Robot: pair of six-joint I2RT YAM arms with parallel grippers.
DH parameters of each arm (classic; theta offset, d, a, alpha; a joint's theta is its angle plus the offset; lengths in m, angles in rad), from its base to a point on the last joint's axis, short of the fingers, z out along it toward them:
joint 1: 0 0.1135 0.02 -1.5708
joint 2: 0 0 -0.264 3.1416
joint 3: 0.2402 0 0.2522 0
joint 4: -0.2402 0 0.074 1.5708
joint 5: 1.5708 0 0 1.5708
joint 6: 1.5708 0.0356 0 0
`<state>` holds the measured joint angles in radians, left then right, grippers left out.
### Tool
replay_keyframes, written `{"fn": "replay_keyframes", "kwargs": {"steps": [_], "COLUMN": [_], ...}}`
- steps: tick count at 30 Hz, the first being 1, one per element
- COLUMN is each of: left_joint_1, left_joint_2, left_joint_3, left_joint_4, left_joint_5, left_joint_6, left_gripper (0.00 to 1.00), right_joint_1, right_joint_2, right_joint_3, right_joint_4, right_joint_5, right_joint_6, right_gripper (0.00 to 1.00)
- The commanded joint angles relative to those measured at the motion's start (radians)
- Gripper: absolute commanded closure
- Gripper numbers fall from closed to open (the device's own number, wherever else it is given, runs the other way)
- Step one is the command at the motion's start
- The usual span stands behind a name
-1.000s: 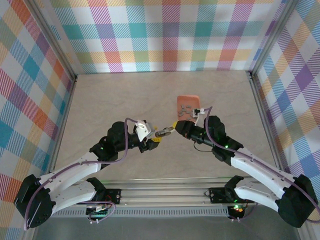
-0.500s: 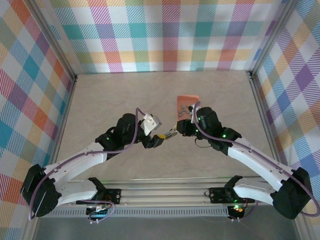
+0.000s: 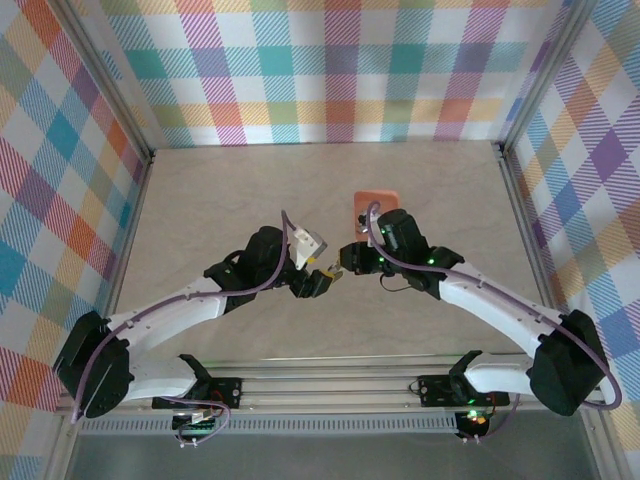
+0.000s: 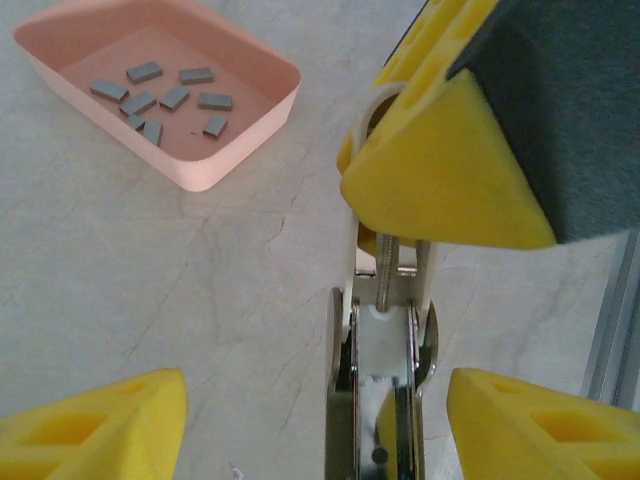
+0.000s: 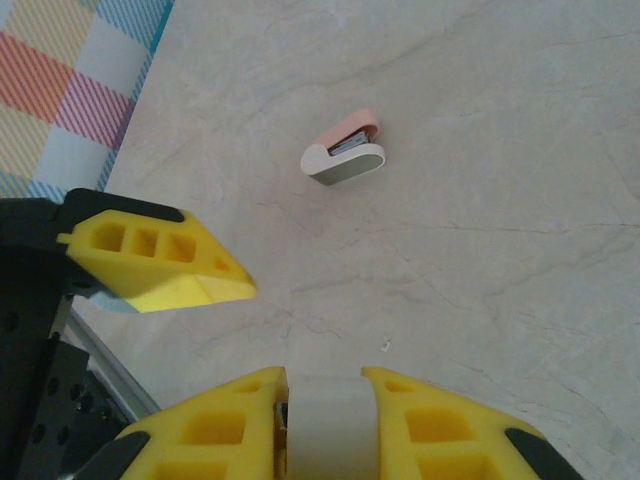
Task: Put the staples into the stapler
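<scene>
Stapler [image 4: 381, 400] was our main thing. We thought it would be very light and hard, with smooth shiny metal that could slip. So we thought the best place to hold it was by its flat sides, away from the open slot. Its thin spring rod [image 4: 384, 270] looked easy to bend.

The staples [image 4: 160, 98] were tiny grey bars. We guessed they could snap apart or slide, so a soft pinch on the long sides seemed best. They lay loose in the salmon-orange tray [image 4: 205, 180] on the counter [image 4: 150, 290], well apart from the stapler.

The stapler seemed to be up off the counter, between the two arms. The right gripper [image 5: 322, 385] was clenched on its pale whitish top. The left gripper [image 4: 317, 380] was released, with its fingers [image 4: 100, 425] wide on each side of the grey metal part, not touching it. The stapler looked small, narrow and opened up.

A white-and-pink mini stapler [image 5: 345, 152] lay alone on the counter.
</scene>
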<state>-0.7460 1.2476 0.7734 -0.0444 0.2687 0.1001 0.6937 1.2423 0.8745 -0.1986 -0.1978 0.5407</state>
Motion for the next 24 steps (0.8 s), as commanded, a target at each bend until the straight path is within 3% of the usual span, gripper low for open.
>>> {"fn": "replay_keyframes", "kwargs": {"steps": [1,15,24], "left_joint_1": [-0.009,-0.022,-0.029], "left_joint_2": [0.031,0.094,0.100], "left_joint_3": [0.014,0.039,0.062], "left_joint_4": [0.050,0.082,0.060], "left_joint_5": [0.019,0.033,0.041], "left_joint_6": [-0.050,-0.053,-0.043], "left_gripper": [0.31,0.37,0.54], "right_joint_1": [0.004,0.004,0.006], "right_joint_2": [0.015,0.025,0.014], "right_joint_3": [0.044,0.031,0.017], "right_joint_4": [0.049,0.074,0.066], "right_joint_5": [-0.054,-0.103,-0.107], "right_joint_6": [-0.021,-0.013,-0.013], "right_gripper": [0.78,0.78,0.78]}}
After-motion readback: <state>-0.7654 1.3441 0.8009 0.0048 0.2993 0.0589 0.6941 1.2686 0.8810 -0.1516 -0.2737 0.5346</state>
